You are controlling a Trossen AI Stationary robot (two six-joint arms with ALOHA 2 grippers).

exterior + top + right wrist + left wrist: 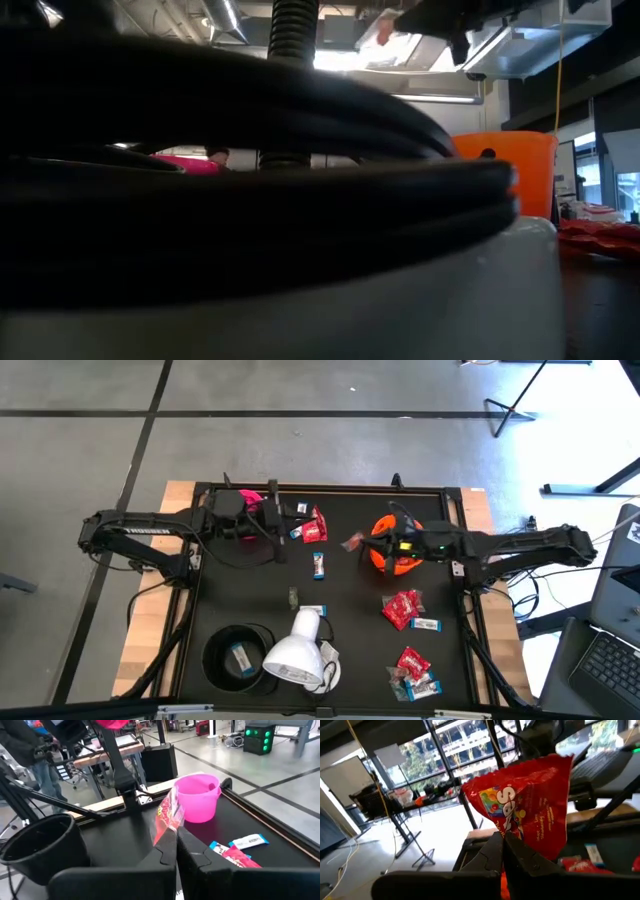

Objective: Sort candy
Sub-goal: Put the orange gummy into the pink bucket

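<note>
Two dark arms are being stretched inward over the black tabletop [340,590] from opposite sides. The left pincer [502,845] is being kept clenched on a red Skittles packet [527,807], lifted near the pink cup [250,500] at the far left of the tabletop. The right pincer [176,837] is being held clenched on a second red crinkly packet [167,815], raised beside the orange cup [395,545] in the high view.

More candy is being left lying loose: a red packet and a white-and-blue bar [300,510] near the pink cup, another white-and-blue bar [319,565] between the arms, and clusters of red packets [402,607] with wrapped bars toward the near right. One wrapped piece [240,658] is lying inside the black cup [215,660], just beside the white lamp head [298,650]. The low view is being blocked partly by black cable [250,190].
</note>
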